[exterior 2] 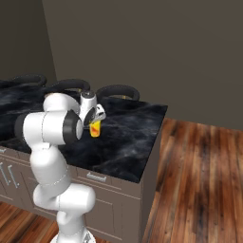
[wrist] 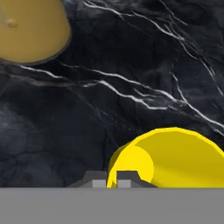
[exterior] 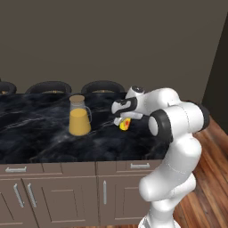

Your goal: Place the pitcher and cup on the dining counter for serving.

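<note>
Two rear base views share the dining counter (exterior: pixel 53 147); the hand view looks down close.

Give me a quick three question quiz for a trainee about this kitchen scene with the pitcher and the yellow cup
1. True or false: the pitcher stands upright on the dining counter.
2. What is the pincer shut on? A) the pitcher B) the cup C) nothing
3. Fill in: the pitcher's lid is ___ in colour.

Key: 1 true; 2 B; 3 tan.
</note>
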{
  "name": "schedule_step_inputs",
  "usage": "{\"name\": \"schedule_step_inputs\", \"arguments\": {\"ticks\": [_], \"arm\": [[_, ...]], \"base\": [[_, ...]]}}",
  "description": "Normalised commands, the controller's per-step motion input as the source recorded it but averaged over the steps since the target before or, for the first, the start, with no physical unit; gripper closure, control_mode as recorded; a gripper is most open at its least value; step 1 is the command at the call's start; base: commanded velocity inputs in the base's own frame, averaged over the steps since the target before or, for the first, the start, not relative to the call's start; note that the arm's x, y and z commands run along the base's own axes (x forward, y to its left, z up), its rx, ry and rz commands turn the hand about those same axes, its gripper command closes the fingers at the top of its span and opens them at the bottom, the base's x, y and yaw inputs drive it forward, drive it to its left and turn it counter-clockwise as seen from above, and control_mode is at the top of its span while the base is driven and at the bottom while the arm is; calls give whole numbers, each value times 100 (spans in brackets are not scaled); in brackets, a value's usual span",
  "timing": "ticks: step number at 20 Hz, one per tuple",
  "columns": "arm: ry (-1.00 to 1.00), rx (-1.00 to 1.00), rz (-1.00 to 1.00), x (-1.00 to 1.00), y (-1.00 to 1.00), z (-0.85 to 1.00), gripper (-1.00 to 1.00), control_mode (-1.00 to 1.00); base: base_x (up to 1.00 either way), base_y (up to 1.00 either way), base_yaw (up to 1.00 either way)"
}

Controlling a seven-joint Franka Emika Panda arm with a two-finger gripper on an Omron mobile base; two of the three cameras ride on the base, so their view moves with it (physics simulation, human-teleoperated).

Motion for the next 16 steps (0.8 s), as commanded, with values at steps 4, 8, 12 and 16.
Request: {"name": "schedule_step_inputs", "arguments": {"ticks": [4,8,12,16], "arm": [[10,0,5,19,26,-20,-100,-100],[0,0,0,0,0,0,-100,-100],[-6,0,0,-19,0,35,-100,-100],[-8,0,0,-38,0,70,-100,-100]], "base": [[0,0,0],[0,0,0],[0,0,0],[0,0,0]]}}
